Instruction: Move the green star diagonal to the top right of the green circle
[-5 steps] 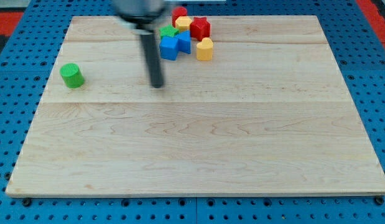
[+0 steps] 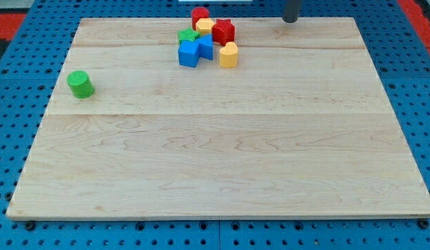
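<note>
The green star [image 2: 187,35] sits at the left edge of a cluster of blocks near the view's top centre, partly hidden behind a blue block [image 2: 189,53]. The green circle [image 2: 80,84] stands alone at the view's left on the wooden board [image 2: 221,160]. My tip [image 2: 290,20] is at the view's top, just above the board's top edge, well to the right of the cluster and far from the green circle. It touches no block.
The cluster also holds a second blue block [image 2: 205,46], a yellow block [image 2: 228,55], a red star [image 2: 224,31], a yellow block [image 2: 205,27] and a red block [image 2: 199,14]. Blue pegboard surrounds the board.
My tip has moved from the board below the cluster's left end up and to the right, to beyond the top edge. No block has moved.
</note>
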`<state>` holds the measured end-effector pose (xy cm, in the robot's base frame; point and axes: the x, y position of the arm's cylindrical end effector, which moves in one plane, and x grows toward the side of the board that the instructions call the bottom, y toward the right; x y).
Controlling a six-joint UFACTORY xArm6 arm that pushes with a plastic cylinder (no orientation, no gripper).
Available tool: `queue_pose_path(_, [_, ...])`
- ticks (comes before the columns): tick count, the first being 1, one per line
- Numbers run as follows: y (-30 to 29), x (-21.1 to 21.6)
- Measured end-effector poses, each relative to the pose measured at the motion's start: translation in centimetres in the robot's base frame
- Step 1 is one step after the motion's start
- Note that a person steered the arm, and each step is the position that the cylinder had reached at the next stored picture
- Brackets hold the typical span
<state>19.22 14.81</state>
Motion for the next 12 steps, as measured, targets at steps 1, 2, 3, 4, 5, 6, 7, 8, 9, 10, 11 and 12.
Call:
queue_pose_path(1, [-0.8,-0.1])
queue_pose_path(2, [-3.5,0.1])
queue_pose_path(3, [-11.9,0.1])
queue_pose_path(4, [-13.7,0.0])
queue_pose_path(5, [-14.7,2.2])
queue_pose_path(6, [-16.5,6.0])
queue_pose_path(7, [-20.7,7.0])
queue_pose_path(8, [-26.6,8.6])
queue_pose_path(9, [-25.9,9.2])
queue_pose_path(10, [-26.2,9.2])
queue_pose_path(11, [-29.0,7.5])
queue_pose_path(12, [-29.1,4.4])
